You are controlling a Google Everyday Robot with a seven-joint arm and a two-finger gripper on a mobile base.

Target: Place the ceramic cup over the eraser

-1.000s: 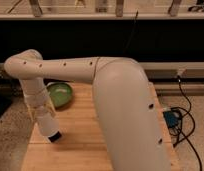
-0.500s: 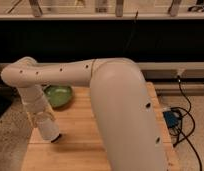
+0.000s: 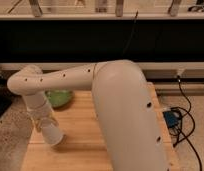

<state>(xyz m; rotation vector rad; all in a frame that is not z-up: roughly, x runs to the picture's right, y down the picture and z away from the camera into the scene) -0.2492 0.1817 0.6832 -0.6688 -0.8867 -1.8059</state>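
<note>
My gripper (image 3: 44, 121) is at the left end of the big white arm, low over the left part of the wooden table (image 3: 85, 145). It is shut on the ceramic cup (image 3: 52, 135), a plain white tapered cup. The cup is tilted with its wide end down and to the right, at or just above the table top. The eraser is not visible; I cannot tell whether it is under the cup.
A green bowl (image 3: 60, 97) sits on the table just behind the gripper, partly hidden by the arm. The arm's thick white link (image 3: 125, 110) covers the middle of the table. A blue box (image 3: 171, 120) and black cables lie on the floor at the right.
The gripper with the cup has moved slightly down and toward the table. The dark spot seen at the cup's lower end a second ago no longer shows.
</note>
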